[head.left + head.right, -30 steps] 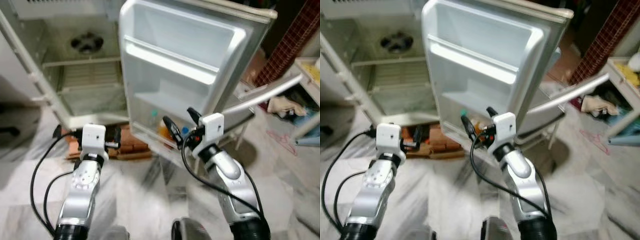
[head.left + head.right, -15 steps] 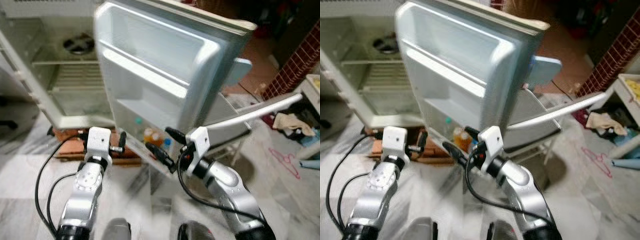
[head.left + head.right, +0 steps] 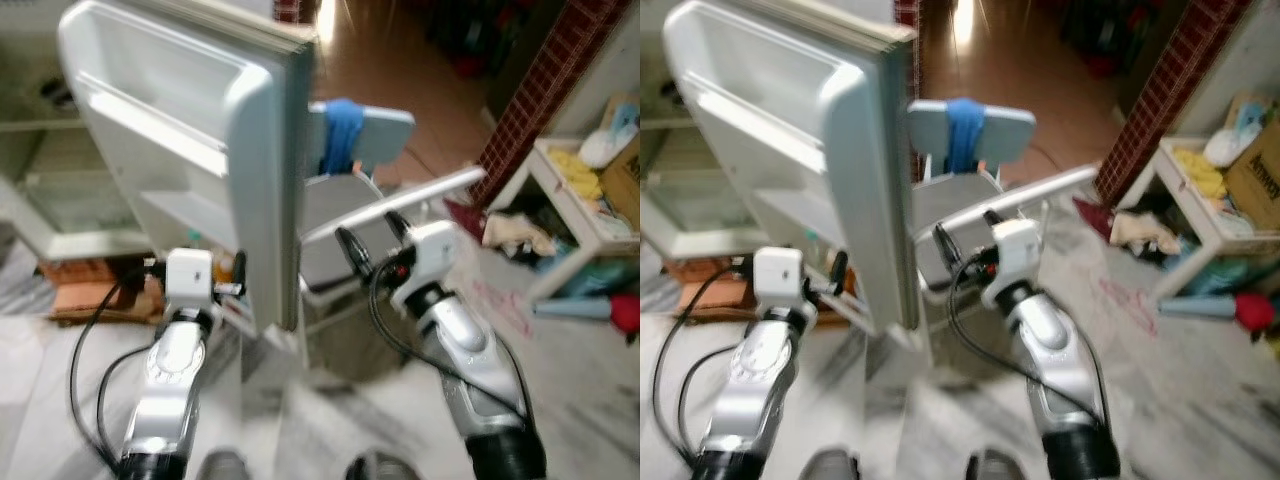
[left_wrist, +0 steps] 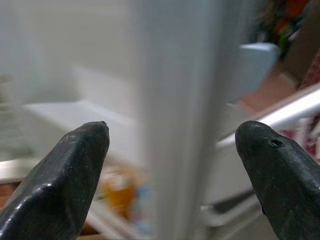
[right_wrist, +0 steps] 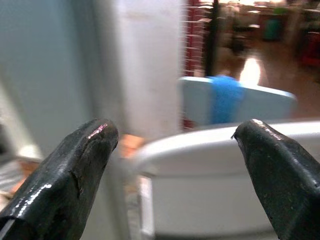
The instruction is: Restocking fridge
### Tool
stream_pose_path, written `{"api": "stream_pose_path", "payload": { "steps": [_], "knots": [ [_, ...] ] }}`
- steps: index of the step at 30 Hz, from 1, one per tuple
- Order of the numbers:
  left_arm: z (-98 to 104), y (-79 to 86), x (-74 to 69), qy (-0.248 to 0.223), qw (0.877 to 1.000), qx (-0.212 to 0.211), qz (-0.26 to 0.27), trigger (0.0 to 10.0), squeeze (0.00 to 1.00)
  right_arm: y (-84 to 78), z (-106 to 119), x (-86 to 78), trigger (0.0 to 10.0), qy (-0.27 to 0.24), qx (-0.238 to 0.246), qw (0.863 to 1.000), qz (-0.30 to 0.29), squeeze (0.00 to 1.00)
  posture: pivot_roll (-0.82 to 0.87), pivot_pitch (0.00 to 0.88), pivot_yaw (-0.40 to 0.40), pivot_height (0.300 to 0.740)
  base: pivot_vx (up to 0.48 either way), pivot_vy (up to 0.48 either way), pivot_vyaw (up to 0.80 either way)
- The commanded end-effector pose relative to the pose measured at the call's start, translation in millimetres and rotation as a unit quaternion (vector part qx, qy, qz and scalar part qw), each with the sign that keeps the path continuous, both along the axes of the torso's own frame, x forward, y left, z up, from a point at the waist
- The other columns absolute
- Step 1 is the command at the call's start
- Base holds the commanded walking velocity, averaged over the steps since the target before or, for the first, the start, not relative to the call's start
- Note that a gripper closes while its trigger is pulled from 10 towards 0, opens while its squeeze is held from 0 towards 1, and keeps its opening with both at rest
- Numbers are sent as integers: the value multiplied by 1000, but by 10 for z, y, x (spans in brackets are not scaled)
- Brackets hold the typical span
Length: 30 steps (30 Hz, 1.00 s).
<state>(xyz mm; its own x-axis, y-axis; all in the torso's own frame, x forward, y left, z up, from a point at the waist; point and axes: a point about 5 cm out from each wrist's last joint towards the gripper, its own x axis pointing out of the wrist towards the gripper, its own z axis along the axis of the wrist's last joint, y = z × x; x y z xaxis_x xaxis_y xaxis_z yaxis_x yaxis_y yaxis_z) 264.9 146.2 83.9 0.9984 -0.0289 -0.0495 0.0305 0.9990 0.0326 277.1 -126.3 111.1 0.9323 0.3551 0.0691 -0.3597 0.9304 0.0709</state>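
Cam panned right vs 1 s ago; white fridge door (image 3: pixel 200 150) now edge-on. Orange bottles (image 4: pixel 119 187) on door's bottom shelf. Left gripper (image 3: pixel 190 270) at door's lower edge, right gripper (image 3: pixel 372 238) by grey plastic chair (image 3: pixel 345 215); both wide open, empty. Prob off to fetch stock.

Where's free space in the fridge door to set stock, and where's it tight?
The fridge door has bare room in its upper bin and its middle shelf. The bottom door shelf, by the left gripper, already holds bottles. It is tight between the door edge and the grey chair, where the right gripper sits, jaws open.
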Motion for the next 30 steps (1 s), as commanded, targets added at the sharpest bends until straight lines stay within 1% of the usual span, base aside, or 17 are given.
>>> {"api": "stream_pose_path", "payload": {
  "steps": [1,4,10,12,14,17,22,23,24,26,30],
  "knots": [
    [48,125,-11,-13,1000,12,26,10000,0,57,47,19,10000,-15,5,1000,1,0,56,69,-33,740,0,0,0],
    [61,119,-10,-18,999,14,26,10000,0,57,78,52,10000,-33,-8,999,-15,0,61,74,-36,740,0,0,800],
    [78,135,-8,-24,999,12,33,10000,0,54,126,103,10000,-38,3,999,-27,0,63,79,-41,740,0,0,800],
    [77,150,-11,-24,999,10,37,10000,0,50,130,106,10000,-38,3,999,-28,0,62,80,-42,740,0,0,800],
    [66,211,-27,-21,998,4,50,10000,0,13,126,111,10000,-38,4,998,-41,0,61,80,-42,740,0,0,800],
    [64,256,-53,-20,998,2,55,10000,0,-42,114,91,10000,-38,4,998,-57,0,59,78,-41,740,0,0,794],
    [52,297,-146,-18,999,2,45,10000,0,-143,74,-8,10000,-35,3,997,-75,0,57,74,-38,740,0,0,790],
    [46,298,-167,-17,999,1,43,10000,0,-162,58,-30,10000,-32,2,996,-79,0,56,75,-38,740,0,0,563],
    [33,292,-200,-15,999,-4,36,10000,0,-210,18,-59,10000,-25,5,995,-98,0,54,72,-39,740,0,0,0],
    [19,286,-228,-14,999,-5,33,10000,0,-253,-49,-84,10000,-11,-9,994,-111,0,55,69,-39,740,296,0,0],
    [25,268,-227,-14,1000,-7,24,10000,0,-296,-52,-87,10000,-13,-15,991,-136,0,55,66,-31,740,331,0,0]
  ]
}}
